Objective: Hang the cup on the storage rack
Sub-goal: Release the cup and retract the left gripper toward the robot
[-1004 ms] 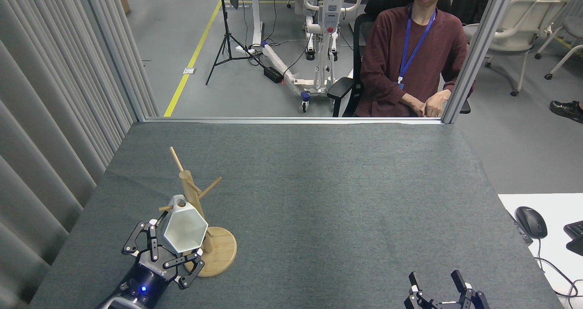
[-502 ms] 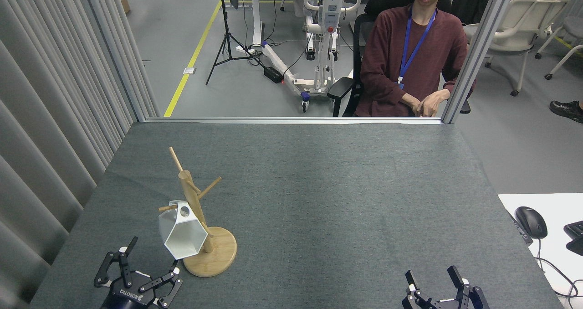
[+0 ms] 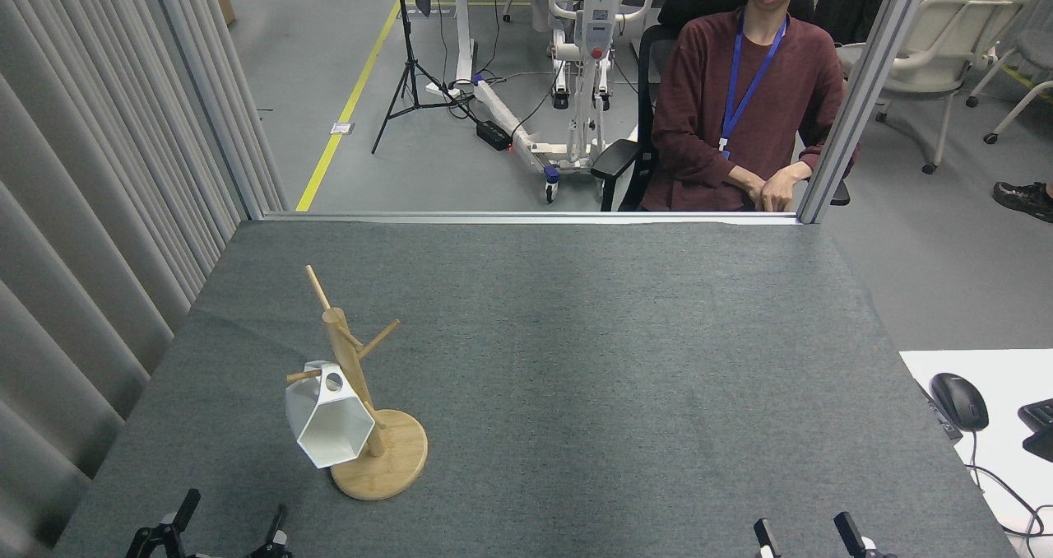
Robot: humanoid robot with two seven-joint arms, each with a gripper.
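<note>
The white faceted cup point(image 3: 327, 422) hangs by its pierced tab handle from a low left peg of the wooden storage rack point(image 3: 355, 381), its hexagonal mouth tilted toward me. The rack's round base point(image 3: 393, 462) rests on the grey table at the near left. My left gripper point(image 3: 222, 529) is open at the bottom edge, below and left of the cup, clear of it. Only the two fingertips of my right gripper point(image 3: 808, 535) show at the bottom right, spread apart with nothing between them.
A grey cloth-covered table point(image 3: 576, 360) fills the view. A person in a dark red top point(image 3: 740, 105) sits behind the far edge. A curtain point(image 3: 90, 212) lines the left side. A mouse point(image 3: 959, 400) lies on a white desk at the right.
My left gripper let go of the cup, which stays hanging on the peg, and drew back toward the bottom edge. The right gripper also dropped lower in view.
</note>
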